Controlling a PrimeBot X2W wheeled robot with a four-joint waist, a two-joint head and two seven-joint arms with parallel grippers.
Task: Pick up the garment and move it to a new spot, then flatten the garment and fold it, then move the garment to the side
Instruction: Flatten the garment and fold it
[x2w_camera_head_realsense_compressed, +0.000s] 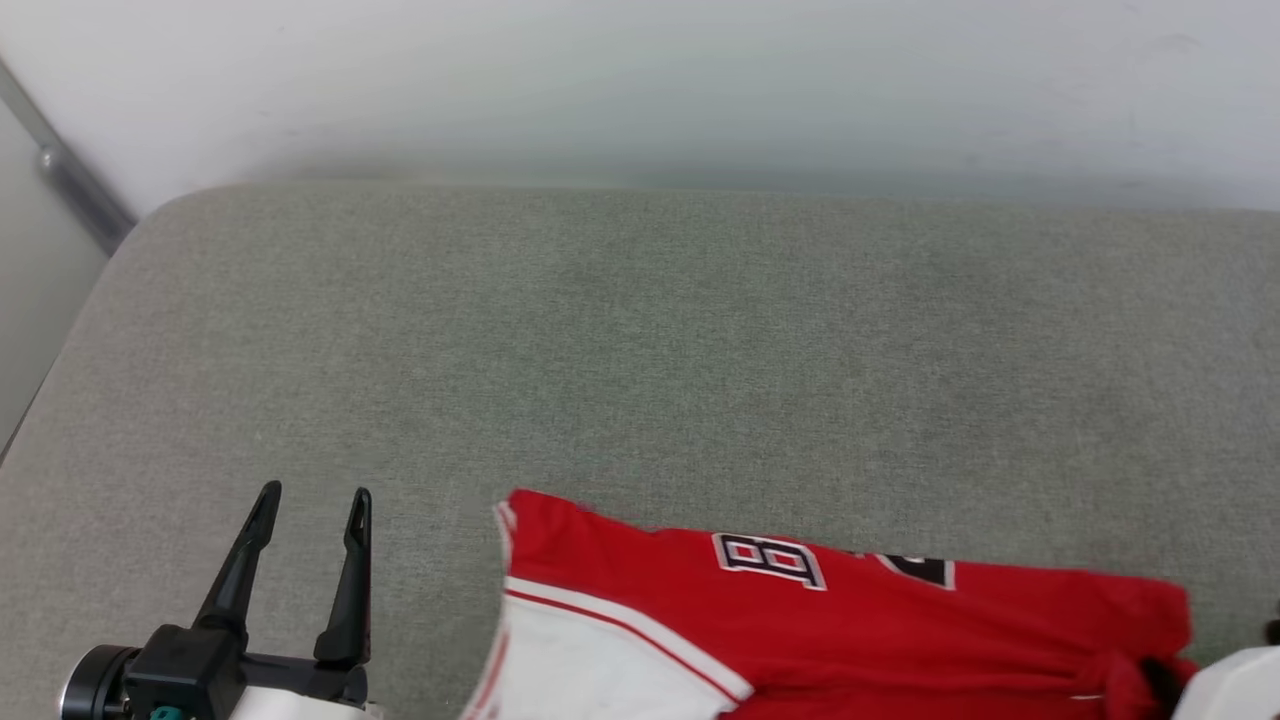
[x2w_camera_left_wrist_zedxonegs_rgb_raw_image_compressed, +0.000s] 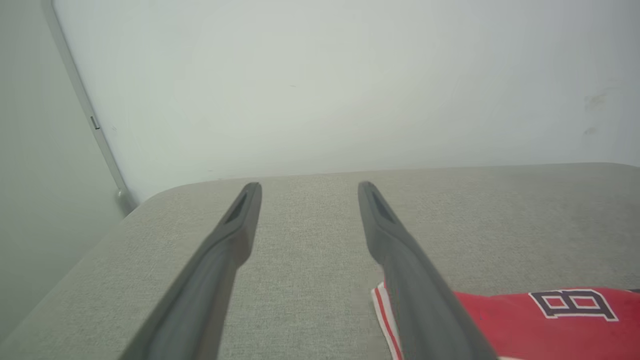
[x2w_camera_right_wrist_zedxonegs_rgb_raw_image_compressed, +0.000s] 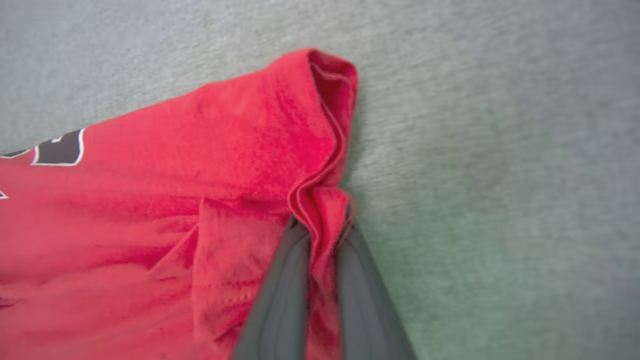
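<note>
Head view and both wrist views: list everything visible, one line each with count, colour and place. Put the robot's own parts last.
garment: one; red with a white sleeve and black white-outlined letters; lying at the near edge of the padded surface, right of centre.
padded surface: one; grey-green fabric; spans the middle of the head view, under the garment.
wall: one; white; behind the padded surface.
metal strip: one; grey; slanting across the upper left corner.
left gripper: one; dark fingers, open; lower left, over bare surface beside the garment.
right gripper: one; dark fingers, shut on a bunched red fold at the garment's edge.
</note>
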